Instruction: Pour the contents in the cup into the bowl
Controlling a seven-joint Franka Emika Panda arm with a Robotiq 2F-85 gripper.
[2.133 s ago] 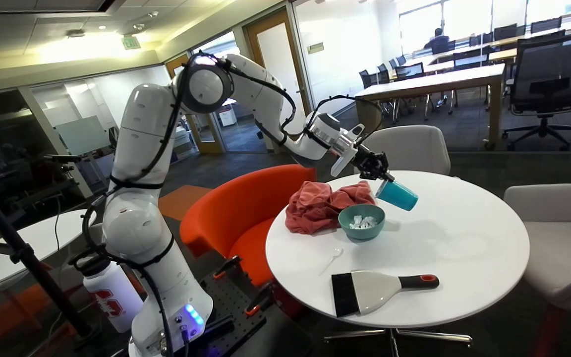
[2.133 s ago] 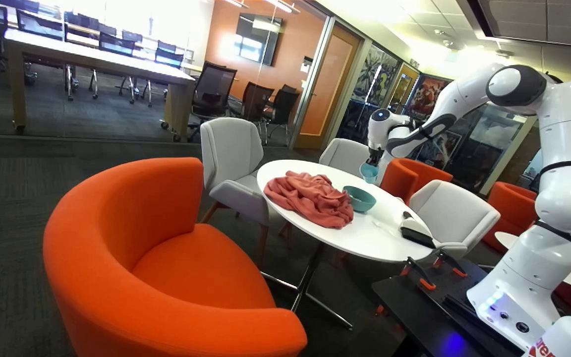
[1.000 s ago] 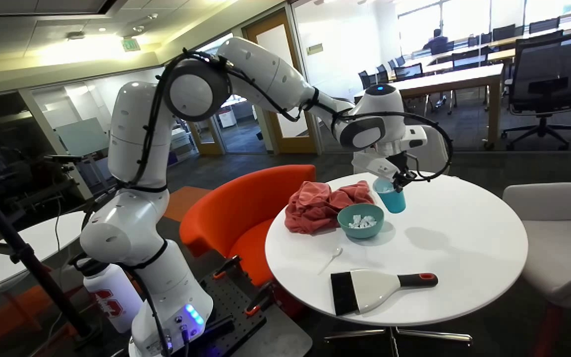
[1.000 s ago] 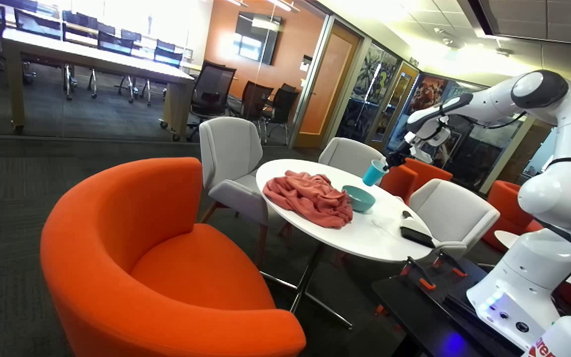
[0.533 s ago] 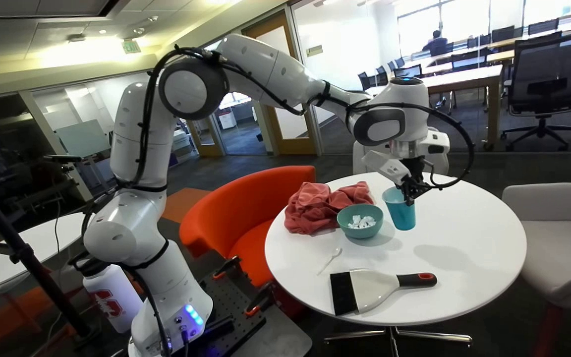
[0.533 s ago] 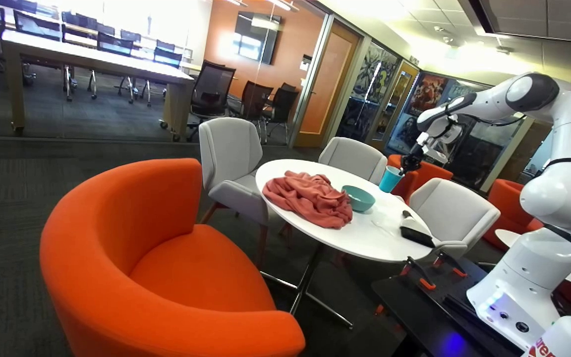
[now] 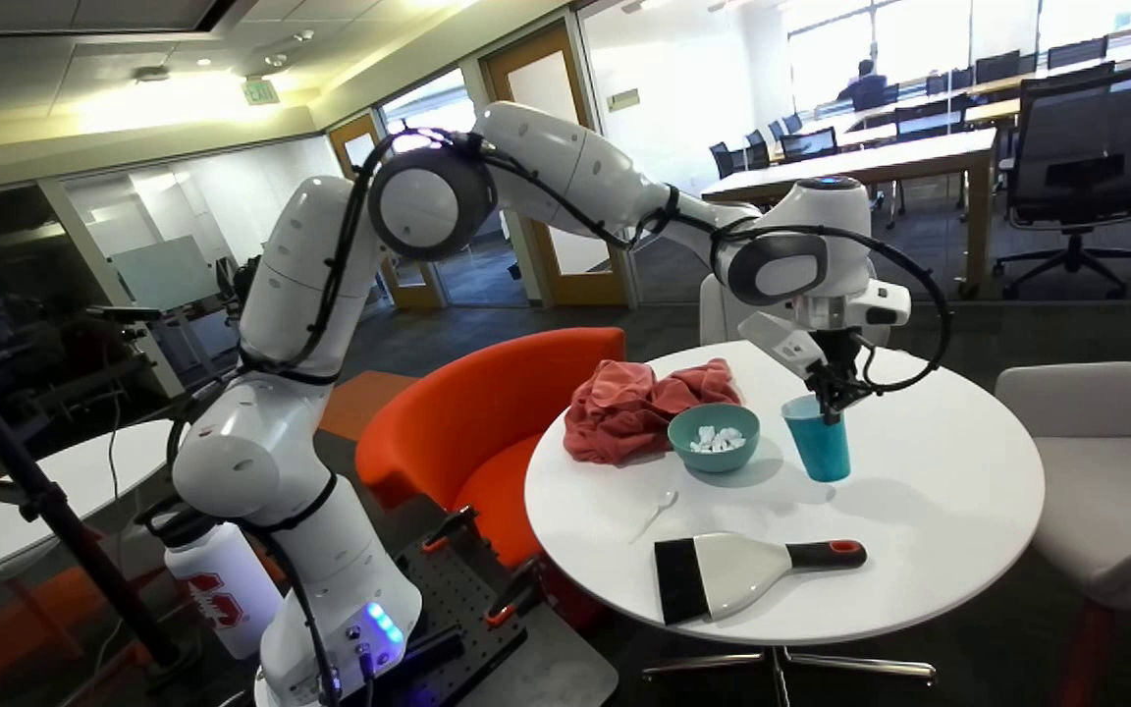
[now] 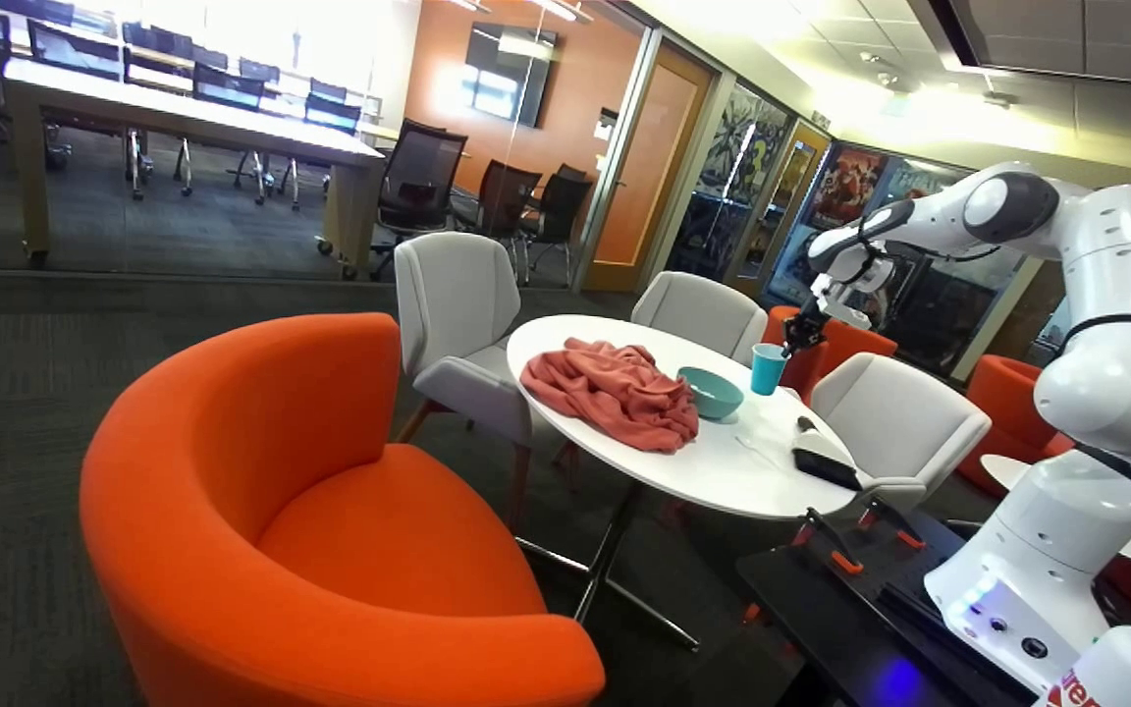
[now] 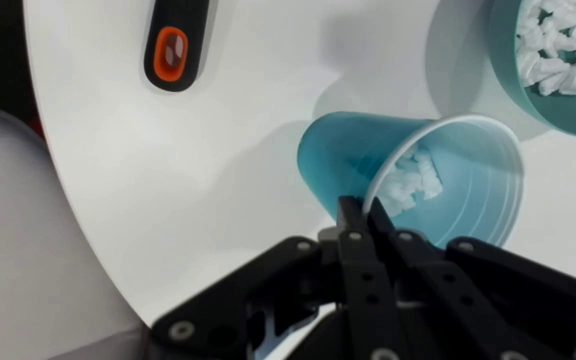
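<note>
One blue cup (image 7: 826,454), just beside one green bowl (image 7: 713,463); on or over round white table (image 7: 948,491), cannot tell which. White pieces (image 9: 404,187) in both, too heaped to count. One red cloth (image 7: 619,422), one spoon (image 7: 668,499), one brush (image 7: 742,574). Arm (image 7: 575,162): elbow high, forearm sloping down; gripper (image 9: 365,206) pinches cup's rim.

Crumpled red cloth (image 7: 619,417), white spoon (image 7: 667,500), black-handled brush (image 7: 744,570) on round white table (image 7: 939,491); orange chair (image 7: 482,422) beside it.
</note>
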